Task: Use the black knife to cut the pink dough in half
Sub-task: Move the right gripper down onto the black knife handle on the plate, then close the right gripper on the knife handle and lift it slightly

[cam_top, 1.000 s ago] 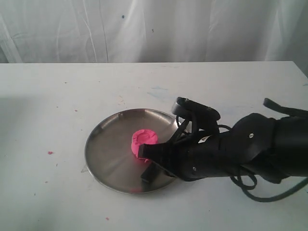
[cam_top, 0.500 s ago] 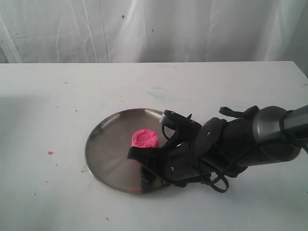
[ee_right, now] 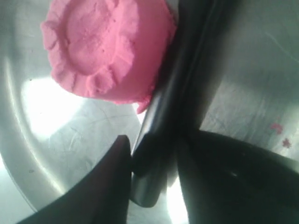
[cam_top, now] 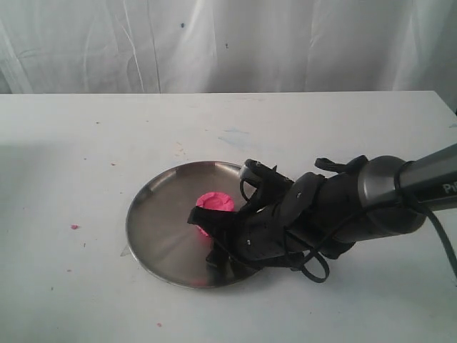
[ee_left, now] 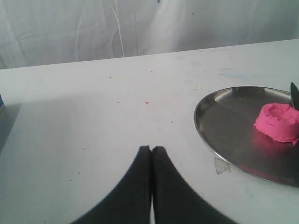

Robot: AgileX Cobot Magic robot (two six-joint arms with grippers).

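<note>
White desk point(cam_top: 86, 157), round steel plate point(cam_top: 153, 229), pink dough point(cam_top: 214, 202) touching black knife point(ee_right: 175, 100), right tool point(ee_right: 152, 186) closing around the knife, left tool point(ee_left: 151, 151) pressed together.

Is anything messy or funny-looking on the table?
Yes. Tiny pink crumbs lie scattered on the white table, off the steel plate. The pink dough is one dented lump, and the black knife sits against its side.

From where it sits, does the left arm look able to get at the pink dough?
Probably yes: bare table lies between the left gripper and the pink dough, though the right gripper with the black knife crowds its far side.
</note>
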